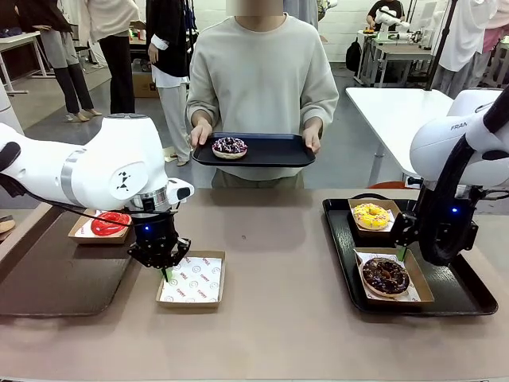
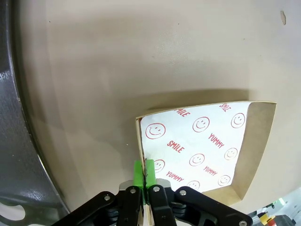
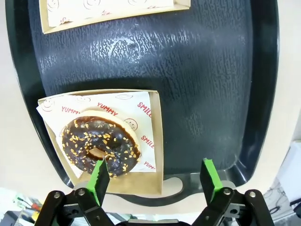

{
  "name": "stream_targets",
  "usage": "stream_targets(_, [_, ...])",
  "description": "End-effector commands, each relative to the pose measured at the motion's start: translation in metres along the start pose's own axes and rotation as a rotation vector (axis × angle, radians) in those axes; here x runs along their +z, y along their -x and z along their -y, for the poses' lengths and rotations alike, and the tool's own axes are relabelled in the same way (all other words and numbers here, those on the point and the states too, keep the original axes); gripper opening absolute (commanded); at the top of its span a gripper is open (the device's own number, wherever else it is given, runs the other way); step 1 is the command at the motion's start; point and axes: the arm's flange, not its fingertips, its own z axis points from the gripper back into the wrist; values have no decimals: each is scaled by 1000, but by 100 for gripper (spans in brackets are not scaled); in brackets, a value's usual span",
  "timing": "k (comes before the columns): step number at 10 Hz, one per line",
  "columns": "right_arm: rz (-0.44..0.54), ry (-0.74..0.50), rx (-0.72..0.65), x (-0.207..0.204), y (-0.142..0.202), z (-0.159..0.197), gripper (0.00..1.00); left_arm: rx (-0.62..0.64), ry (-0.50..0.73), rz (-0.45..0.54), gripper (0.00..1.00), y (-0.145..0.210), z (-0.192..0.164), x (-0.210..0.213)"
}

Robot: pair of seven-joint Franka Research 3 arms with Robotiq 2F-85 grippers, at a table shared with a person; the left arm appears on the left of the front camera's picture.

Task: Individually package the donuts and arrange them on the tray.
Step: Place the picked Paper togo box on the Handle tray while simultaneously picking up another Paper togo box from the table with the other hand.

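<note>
My left gripper [image 1: 164, 269] [image 2: 144, 173] is shut on the near-left wall of an empty cardboard box [image 1: 192, 279] [image 2: 202, 146] lined with smiley paper, which sits on the table. A red donut [image 1: 109, 224] lies in a box at the far left. Across the table, a person holds a dark tray [image 1: 270, 151] carrying the sprinkled donut [image 1: 230, 146]. On the black tray [image 1: 461, 294] [image 3: 211, 94] at the right, the yellow donut [image 1: 371, 215] and the chocolate donut [image 1: 386, 275] [image 3: 100, 146] each sit in a box. My right gripper [image 1: 403, 253] [image 3: 155, 173] hangs open above that tray, next to the chocolate donut's box.
A dark brown tray [image 1: 56, 278] [image 2: 19, 141] lies at the table's left, under the red donut's box. The person's hands grip both ends of the held tray. Bare tabletop [image 1: 278, 239] spans the middle. Other people and tables stand far behind.
</note>
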Motion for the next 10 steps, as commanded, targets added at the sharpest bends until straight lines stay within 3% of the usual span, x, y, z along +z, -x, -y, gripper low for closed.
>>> stream_targets(1, [2, -41, 6, 3, 5, 4, 100, 38, -10, -8, 0, 2, 3, 5])
stream_targets(2, [2, -54, 9, 8, 8, 6, 100, 37, -13, -8, 0, 2, 3, 7])
stream_targets(3, [-25, -157, 41, 24, 17, 15, 100, 33, 9, -16, 0, 3, 2, 17])
stream_targets(4, [-56, -340, 88, 45, 26, 34, 100, 23, 26, -11, 0, 6, 0, 33])
stream_targets(7, [34, -760, -15, 91, 33, 136, 100, 9, 63, 15, 0, -1, 2, 89])
stream_targets(10, [113, -975, -157, 87, 45, 220, 100, -3, 72, 36, 0, -14, 17, 137])
